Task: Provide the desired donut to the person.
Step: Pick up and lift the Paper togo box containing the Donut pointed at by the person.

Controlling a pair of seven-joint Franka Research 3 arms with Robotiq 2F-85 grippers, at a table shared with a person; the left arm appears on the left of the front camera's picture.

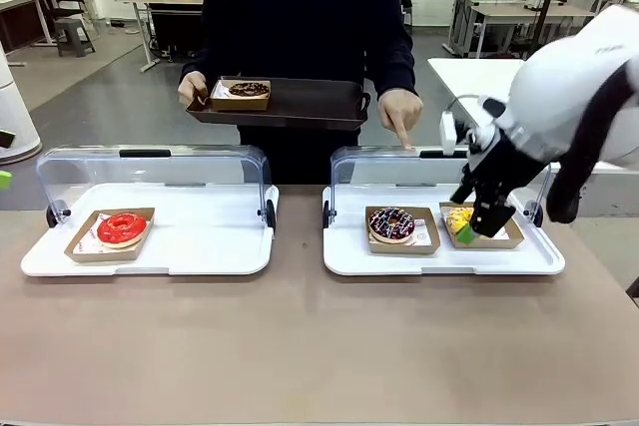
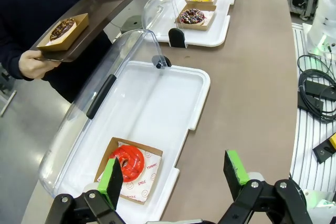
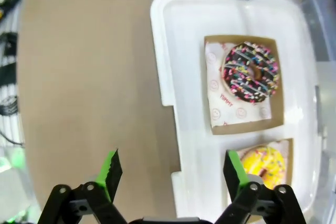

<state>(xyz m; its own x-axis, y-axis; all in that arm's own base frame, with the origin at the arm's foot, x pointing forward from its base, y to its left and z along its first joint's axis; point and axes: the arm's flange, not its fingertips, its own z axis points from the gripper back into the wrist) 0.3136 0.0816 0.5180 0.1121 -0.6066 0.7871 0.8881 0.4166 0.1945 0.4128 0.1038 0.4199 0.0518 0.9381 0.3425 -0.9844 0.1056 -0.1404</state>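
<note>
Our right pincer (image 1: 474,221) hung wide open, empty, over the yellow donut (image 1: 458,217) at the white tray's (image 1: 439,268) right end | left pincer (image 2: 173,169) gaped empty | person's hand (image 1: 401,112) pointed nearer the sprinkled donut (image 1: 391,223) | picking step, we judged; next: confirm choice, grip its box.

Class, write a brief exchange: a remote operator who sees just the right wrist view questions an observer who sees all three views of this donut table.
Operator: Past my open right pincer I see a sprinkled chocolate donut and a yellow donut. Where is the person?
Observer: The person stands across the table, one hand pointing a finger down at the clear lid behind the sprinkled donut.
Operator: And the other hand?
Observer: It holds a dark tray carrying a chocolate donut in a paper boat.
</note>
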